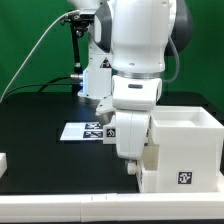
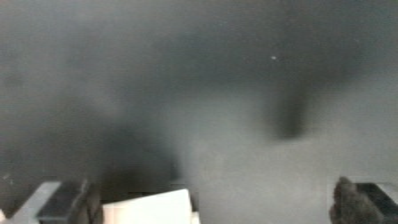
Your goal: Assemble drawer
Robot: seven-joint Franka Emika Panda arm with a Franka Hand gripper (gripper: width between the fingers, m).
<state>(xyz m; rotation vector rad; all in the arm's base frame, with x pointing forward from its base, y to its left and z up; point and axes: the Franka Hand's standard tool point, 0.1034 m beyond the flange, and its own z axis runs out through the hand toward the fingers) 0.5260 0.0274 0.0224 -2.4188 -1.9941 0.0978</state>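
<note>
The claw (image 2: 210, 200) is released, its fingers (image 2: 54, 203) spread wide. A blurred white corner (image 2: 146, 208) shows between them, nearer one finger and not clamped. In the exterior view the arm (image 1: 138, 60) hangs low at centre frame, with its lower end just beside the open white drawer box (image 1: 190, 145). The box stands at lower right on the black table (image 1: 40, 115); contact between the two cannot be determined. The marker board (image 1: 80, 131) lies left of centre, and a small white part (image 1: 3, 160) sits at the lower left edge.
</note>
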